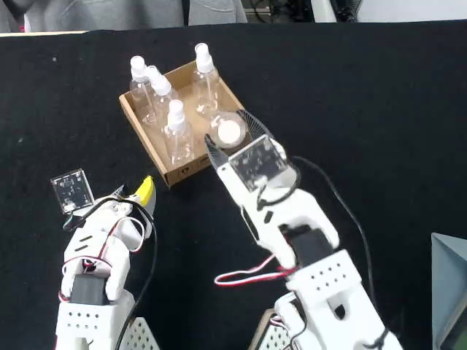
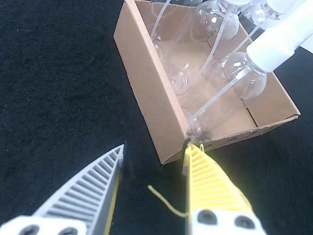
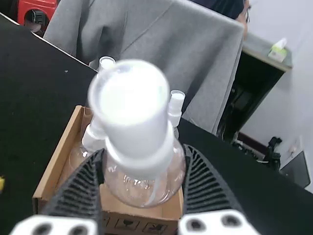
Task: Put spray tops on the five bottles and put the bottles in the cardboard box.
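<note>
The cardboard box [image 1: 135,117] lies at the table's middle back, with several clear bottles standing in it, among them one [image 1: 177,133] and another [image 1: 206,79], each with a white spray top. My right gripper [image 1: 228,131] is shut on one more clear bottle [image 1: 229,132] with a white top, held over the box's near right corner. In the right wrist view that bottle [image 3: 132,127] sits between the black fingers [image 3: 78,188], with the box [image 3: 54,169] beyond. My left gripper [image 1: 135,192] stands open and holds nothing, just short of the box's near corner [image 2: 161,122].
The table is covered in black cloth. A grey object [image 1: 449,284] stands at the right edge. White arm bases [image 1: 139,335] sit along the front edge. A grey garment [image 3: 146,54] hangs behind the table's far edge.
</note>
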`<state>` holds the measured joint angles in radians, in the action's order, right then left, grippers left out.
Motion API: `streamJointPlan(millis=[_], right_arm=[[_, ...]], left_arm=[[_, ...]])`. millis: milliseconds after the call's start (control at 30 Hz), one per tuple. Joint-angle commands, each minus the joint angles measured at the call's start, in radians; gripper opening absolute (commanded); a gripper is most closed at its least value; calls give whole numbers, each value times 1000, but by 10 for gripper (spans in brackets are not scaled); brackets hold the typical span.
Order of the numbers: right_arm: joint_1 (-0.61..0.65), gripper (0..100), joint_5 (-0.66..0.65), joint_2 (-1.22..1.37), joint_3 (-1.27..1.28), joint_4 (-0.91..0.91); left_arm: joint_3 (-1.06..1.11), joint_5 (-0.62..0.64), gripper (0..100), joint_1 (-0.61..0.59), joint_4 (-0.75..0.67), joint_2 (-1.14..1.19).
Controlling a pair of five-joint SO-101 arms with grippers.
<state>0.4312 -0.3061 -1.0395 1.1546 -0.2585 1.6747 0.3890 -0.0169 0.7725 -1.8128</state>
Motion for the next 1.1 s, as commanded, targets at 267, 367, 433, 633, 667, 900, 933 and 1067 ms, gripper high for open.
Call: streamJointPlan(millis=[267,367,433,633,667,900,933,1067], right_arm=[[-115,22,41,265,-263,43],[-123,22,40,349,-321,43],[-126,22,40,401,-361,43],[-127,23,46,542,-453,43],[-127,23,46,559,-466,43],[-124,23,48,644,-509,43],[-123,23,48,651,-509,43],[-123,23,48,685,-510,57]], left_arm=[[25,-6,184,-10,-8,-6],[25,-6,184,-10,-8,-6],[25,-6,184,-10,-8,-6],[25,-6,184,-10,-8,-6],[25,-6,184,-10,-8,-6],[25,-6,184,-10,-8,-6],[25,-6,184,-10,-8,-6],[25,-6,184,-10,-8,-5]])
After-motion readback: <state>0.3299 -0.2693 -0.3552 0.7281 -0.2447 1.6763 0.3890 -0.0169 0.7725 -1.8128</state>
